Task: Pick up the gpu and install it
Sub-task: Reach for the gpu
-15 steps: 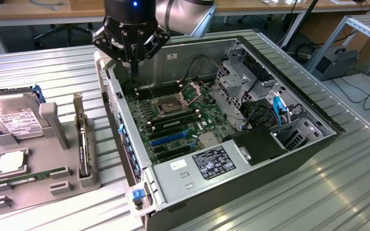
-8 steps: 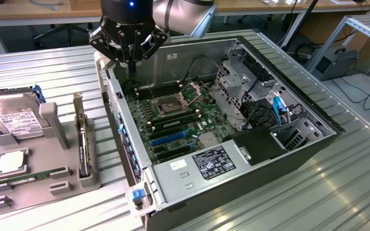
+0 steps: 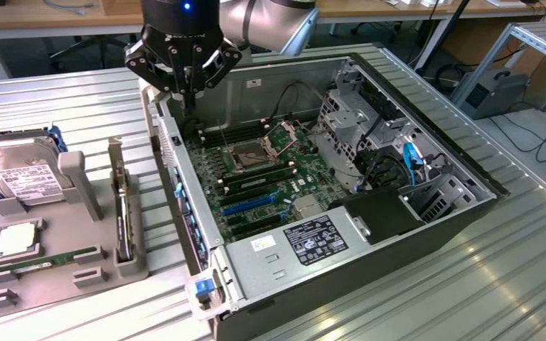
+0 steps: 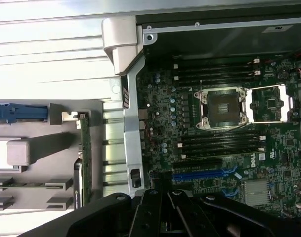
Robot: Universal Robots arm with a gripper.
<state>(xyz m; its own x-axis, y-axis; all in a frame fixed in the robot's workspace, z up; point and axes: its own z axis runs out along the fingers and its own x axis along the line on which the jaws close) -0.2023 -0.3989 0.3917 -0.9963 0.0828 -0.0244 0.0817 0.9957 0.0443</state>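
On a ribbed metal table (image 3: 65,106), the gripper (image 3: 188,99), fingers together and empty, hovers over the open computer case (image 3: 283,71), while the gpu (image 3: 121,213) stands on edge in a grey holder (image 3: 55,280) toward the exterior view's left, its long axis parallel to the case wall.

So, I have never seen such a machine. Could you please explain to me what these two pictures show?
It is one robot arm with black jaws, shut and empty, above an open computer case that lies on a metal table. One picture comes from a camera off the arm. The other comes from a camera on the arm's wrist, looking down at the green main board. On the exterior view's left, a grey rack holds a hard drive, a memory stick and the graphics card, standing on its edge. The card is not yet picked up.
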